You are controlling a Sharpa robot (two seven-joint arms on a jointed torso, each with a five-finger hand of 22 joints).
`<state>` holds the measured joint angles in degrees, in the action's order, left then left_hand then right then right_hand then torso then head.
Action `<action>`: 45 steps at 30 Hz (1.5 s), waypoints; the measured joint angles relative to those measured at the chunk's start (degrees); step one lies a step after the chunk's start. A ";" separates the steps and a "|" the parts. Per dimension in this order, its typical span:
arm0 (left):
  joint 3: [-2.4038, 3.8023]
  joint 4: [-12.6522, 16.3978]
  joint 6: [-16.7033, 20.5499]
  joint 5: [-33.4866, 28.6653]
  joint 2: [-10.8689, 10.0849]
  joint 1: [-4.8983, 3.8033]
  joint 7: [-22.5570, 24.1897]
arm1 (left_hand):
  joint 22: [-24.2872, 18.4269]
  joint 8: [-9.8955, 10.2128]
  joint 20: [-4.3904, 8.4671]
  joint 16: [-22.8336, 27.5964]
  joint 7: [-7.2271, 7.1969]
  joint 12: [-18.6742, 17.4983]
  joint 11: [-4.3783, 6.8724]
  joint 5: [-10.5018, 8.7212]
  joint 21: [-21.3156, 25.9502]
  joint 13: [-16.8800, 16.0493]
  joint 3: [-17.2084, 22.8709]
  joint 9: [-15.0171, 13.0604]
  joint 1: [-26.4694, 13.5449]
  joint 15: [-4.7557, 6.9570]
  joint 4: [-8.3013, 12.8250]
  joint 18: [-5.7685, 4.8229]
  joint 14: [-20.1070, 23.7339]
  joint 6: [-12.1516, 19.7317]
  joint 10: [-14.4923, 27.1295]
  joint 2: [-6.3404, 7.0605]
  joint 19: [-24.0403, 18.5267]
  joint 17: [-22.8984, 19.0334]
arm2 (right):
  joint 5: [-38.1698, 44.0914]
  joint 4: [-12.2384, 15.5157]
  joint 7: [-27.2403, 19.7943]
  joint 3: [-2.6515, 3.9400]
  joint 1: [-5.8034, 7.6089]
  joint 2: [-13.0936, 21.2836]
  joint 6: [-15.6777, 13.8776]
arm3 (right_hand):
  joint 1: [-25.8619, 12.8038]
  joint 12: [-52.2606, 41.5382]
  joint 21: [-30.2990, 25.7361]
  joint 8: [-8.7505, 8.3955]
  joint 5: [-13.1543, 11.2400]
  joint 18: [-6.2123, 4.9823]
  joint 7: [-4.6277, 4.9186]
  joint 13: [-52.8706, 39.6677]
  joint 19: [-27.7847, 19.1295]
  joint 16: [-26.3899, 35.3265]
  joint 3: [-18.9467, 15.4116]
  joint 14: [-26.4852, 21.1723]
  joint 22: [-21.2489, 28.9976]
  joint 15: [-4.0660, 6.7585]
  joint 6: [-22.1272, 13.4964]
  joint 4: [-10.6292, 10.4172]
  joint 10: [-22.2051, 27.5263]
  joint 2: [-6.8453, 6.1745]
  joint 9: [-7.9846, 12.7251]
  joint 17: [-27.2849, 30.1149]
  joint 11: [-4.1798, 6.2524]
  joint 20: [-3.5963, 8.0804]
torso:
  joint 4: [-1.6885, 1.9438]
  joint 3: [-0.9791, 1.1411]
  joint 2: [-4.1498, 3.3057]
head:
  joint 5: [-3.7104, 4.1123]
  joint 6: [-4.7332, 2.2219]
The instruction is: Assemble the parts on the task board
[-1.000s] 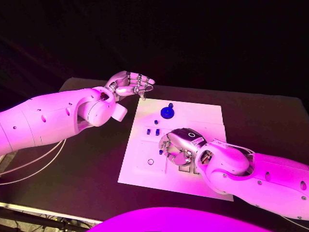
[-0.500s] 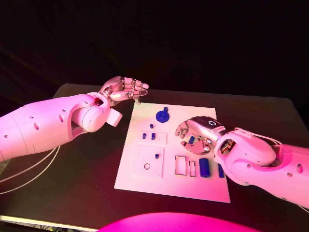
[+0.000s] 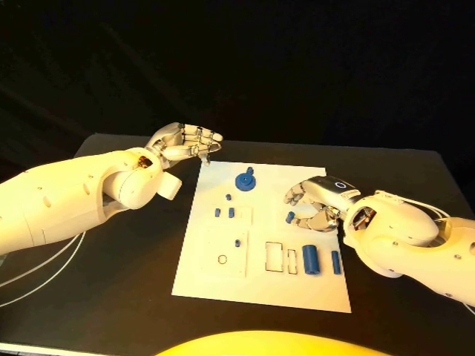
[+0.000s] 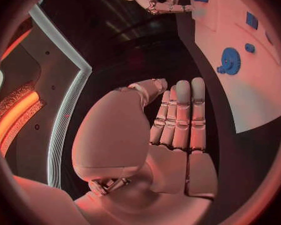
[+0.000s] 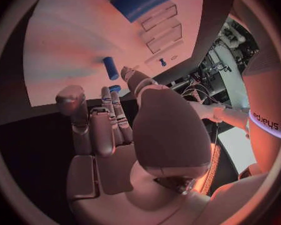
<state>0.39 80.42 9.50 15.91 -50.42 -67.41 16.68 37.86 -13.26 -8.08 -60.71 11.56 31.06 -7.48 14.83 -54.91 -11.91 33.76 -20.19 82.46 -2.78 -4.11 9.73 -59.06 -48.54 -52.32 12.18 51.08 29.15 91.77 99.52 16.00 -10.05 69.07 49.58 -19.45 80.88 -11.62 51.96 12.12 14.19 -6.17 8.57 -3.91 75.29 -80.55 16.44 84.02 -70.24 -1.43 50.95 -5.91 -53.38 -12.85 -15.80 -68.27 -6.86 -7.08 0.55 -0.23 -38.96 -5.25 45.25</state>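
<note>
The white rectangular task board (image 3: 211,274) lies in the middle of the black surface (image 3: 109,297), its long sides running from the near edge toward the far edge. On it, near its far edge, sits a blue round gear-like part (image 3: 244,180) with a small knob, and the left wrist view shows the same toothed blue disc (image 4: 229,61) on the board. Below it lie a few small blue pegs (image 3: 225,212) toward the board's left side, and near the board's right edge rest two blue cylinders (image 3: 312,260) side by side, beside a row of rectangular recesses (image 3: 275,255). A small ring-shaped hole (image 3: 222,259) and a tiny blue piece (image 3: 239,242) sit in a raised square toward the board's left edge. The left hand (image 3: 187,141) hangs over the surface just off the board's far left corner, its fingers curled inward with nothing visible in them; from its own wrist camera the left hand (image 4: 178,120) shows fingers laid together and bent forward. The right hand (image 3: 315,204) hovers over the right part of the board, fingers curled downward close to a small blue part (image 3: 290,217); whether it actually grips that piece cannot be told. In its wrist view the right hand (image 5: 109,130) has fingers bent close together above the board
</note>
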 measured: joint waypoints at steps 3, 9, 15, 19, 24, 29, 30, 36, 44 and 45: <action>0.00 0.01 -0.12 0.00 0.00 0.02 -0.04 | 0.00 0.00 0.00 0.00 0.00 0.00 0.00 0.00 0.00 0.00 0.00 0.00 0.00 0.00 0.00 0.00 0.00 0.00 0.00 0.00 0.00 0.00 | -0.33 -0.37 -0.15 -0.01 0.00 -0.04 1.26 | 1.50 -0.80 -0.41 -0.27 0.00 0.00 -0.08 0.00 0.00 0.05 -2.15 0.00 0.27 0.00 -0.08 -1.55 0.57 0.49 0.19 0.23 0.00 0.00 | 0.04 0.00 -0.01 | 0.04 -0.01; -0.01 0.00 -0.31 0.00 -0.03 0.05 -0.13 | -0.08 0.00 0.00 0.00 0.00 0.00 0.00 0.00 0.00 0.07 -0.16 0.00 -0.23 0.00 -0.16 0.00 0.00 0.00 0.00 -0.22 0.00 0.00 | -1.09 -1.17 -0.36 -0.02 -0.06 -0.67 3.16 | 2.70 -2.87 -0.21 -0.50 0.00 0.00 0.08 0.00 0.25 0.08 -2.17 0.00 -0.09 0.00 0.83 -3.06 -0.53 1.24 0.19 0.13 0.61 -0.20 | 0.09 -0.04 -0.03 | 0.08 0.04; -0.01 -0.01 -0.45 -0.01 -0.04 0.07 -0.23 | -0.13 0.00 0.00 0.00 0.00 0.00 -0.21 0.00 0.22 0.07 -0.16 -0.01 -0.23 0.00 -0.16 0.00 0.00 0.00 0.21 -0.22 0.00 0.00 | -1.70 -2.10 -0.47 -0.02 -0.12 -1.56 3.39 | 3.65 -3.99 1.41 -0.50 0.00 0.00 0.16 -0.01 1.37 0.08 0.70 0.00 -1.08 0.00 2.04 -4.59 -2.52 1.61 0.33 0.07 1.04 0.31 | 0.11 -0.11 -0.03 | 0.09 -0.04; -0.01 0.02 -0.54 -0.01 -0.04 0.07 -0.31 | -0.21 0.00 0.00 0.00 0.00 0.00 0.00 0.00 0.22 0.14 -0.32 0.04 -0.45 0.00 -0.32 0.00 0.00 0.00 0.42 -0.45 0.00 0.00 | -2.00 -2.72 -0.49 -0.03 -0.21 -1.98 3.37 | 3.90 -4.46 2.31 -0.36 0.00 0.00 0.34 0.06 1.80 -0.16 3.61 -0.14 -1.73 0.14 3.57 -5.45 -4.08 1.37 0.33 -0.44 1.18 0.50 | 0.14 -0.13 -0.03 | 0.12 -0.05; -0.01 0.03 -0.63 -0.01 -0.10 0.08 -0.37 | -0.21 0.00 0.00 0.00 0.00 0.00 0.00 0.00 0.22 0.19 -0.32 0.05 -0.45 0.00 -0.32 0.00 0.00 0.00 0.42 -0.45 0.00 0.00 | -2.24 -3.01 -0.55 -0.05 -0.35 -2.34 3.23 | 3.96 -4.74 3.37 0.07 0.00 0.00 0.18 0.06 2.26 -0.40 6.89 0.00 -2.43 0.44 4.81 -6.16 -5.87 1.26 0.25 -0.83 1.38 0.79 | 0.13 -0.12 -0.03 | 0.12 0.01; -0.01 0.03 -0.72 -0.01 -0.12 0.08 -0.41 | -0.30 0.00 0.00 0.00 0.00 0.00 0.00 0.00 0.43 0.19 -0.32 0.05 -0.45 0.00 -0.32 0.00 0.00 0.00 0.42 -0.45 0.00 0.00 | -2.34 -3.16 -0.61 -0.05 -0.42 -2.73 2.87 | 3.50 -5.01 4.28 0.39 0.00 0.00 -0.08 0.08 2.70 -0.63 9.32 -0.13 -3.16 0.70 5.68 -6.41 -7.41 0.54 -0.04 -1.32 1.82 0.82 | 0.09 -0.11 -0.03 | 0.09 0.05; -0.01 0.02 -0.74 -0.01 -0.12 0.08 -0.42 | -0.29 0.00 0.00 0.00 0.00 0.00 0.00 0.00 0.43 0.18 -0.32 0.05 -0.45 0.00 -0.32 0.00 0.00 0.00 0.42 -0.45 0.00 0.01 | -2.35 -3.23 -0.61 -0.05 -0.44 -2.77 2.80 | 3.50 -5.00 4.54 0.69 -0.01 -0.01 -0.15 0.12 2.84 -0.63 10.29 0.01 -3.35 0.84 6.19 -6.16 -7.80 0.54 -0.16 -1.43 1.90 0.96 | 0.09 -0.10 -0.03 | 0.09 0.06; -0.01 0.00 -0.80 -0.01 -0.14 0.08 -0.48 | -0.29 0.00 0.00 0.00 0.00 0.00 0.00 0.00 0.43 0.18 -0.32 0.05 -0.45 0.00 -0.32 0.00 0.00 0.00 0.42 -0.45 0.00 0.01 | -2.34 -3.81 -0.61 -0.02 -0.61 -3.11 2.43 | 3.50 -4.95 4.72 0.95 -0.02 -0.01 -0.29 0.06 2.92 -0.85 12.45 0.01 -3.63 0.84 6.73 -5.72 -8.46 0.54 -0.43 -1.49 2.07 1.04 | 0.07 -0.07 -0.03 | 0.13 0.09; -0.02 -0.02 -0.87 -0.01 -0.16 0.08 -0.56 | -0.29 0.00 0.00 0.00 0.00 0.00 0.00 0.00 0.43 0.18 -0.32 0.04 -0.45 0.00 -0.32 0.01 0.00 -0.01 0.42 -0.45 0.00 0.01 | -1.98 -3.88 -0.57 0.01 -0.85 -3.30 1.84 | 3.50 -5.79 7.13 2.51 -0.43 -0.01 -0.81 -0.02 3.73 -1.07 16.95 -0.11 -4.71 1.78 8.68 -2.87 -10.38 0.54 -1.61 -2.08 1.16 1.85 | 0.06 -0.03 -0.03 | 0.15 0.23; -0.02 -0.03 -0.88 -0.01 -0.16 0.08 -0.57 | -0.29 0.00 0.00 0.00 -0.01 0.00 0.00 0.00 0.43 0.18 -0.32 0.04 -0.45 0.00 -0.32 0.00 0.00 -0.01 0.41 -0.45 0.00 0.01 | -1.92 -3.82 -0.57 0.01 -0.90 -3.31 1.69 | 3.50 -5.85 7.38 2.76 -0.43 -0.01 -0.95 -0.02 3.75 -1.07 17.28 -0.20 -4.71 1.87 9.06 -2.54 -10.56 0.54 -1.75 -2.17 0.98 1.87 | 0.05 -0.03 -0.03 | 0.15 0.23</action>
<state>0.38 80.39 8.63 15.89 -50.57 -67.33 16.12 37.57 -13.26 -8.08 -60.71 11.56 31.06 -7.48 14.83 -54.48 -11.73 33.44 -20.15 82.00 -2.78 -4.43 9.73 -59.06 -48.55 -51.91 11.73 51.07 29.16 89.85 95.70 15.43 -10.04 68.18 46.27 -17.75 84.38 -17.47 59.35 14.88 13.76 -6.17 7.62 -3.93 79.04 -81.62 33.72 83.82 -74.95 0.44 60.01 -8.45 -63.94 -12.30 -17.55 -70.44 -5.89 -5.21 0.61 -0.26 -38.99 -5.10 45.48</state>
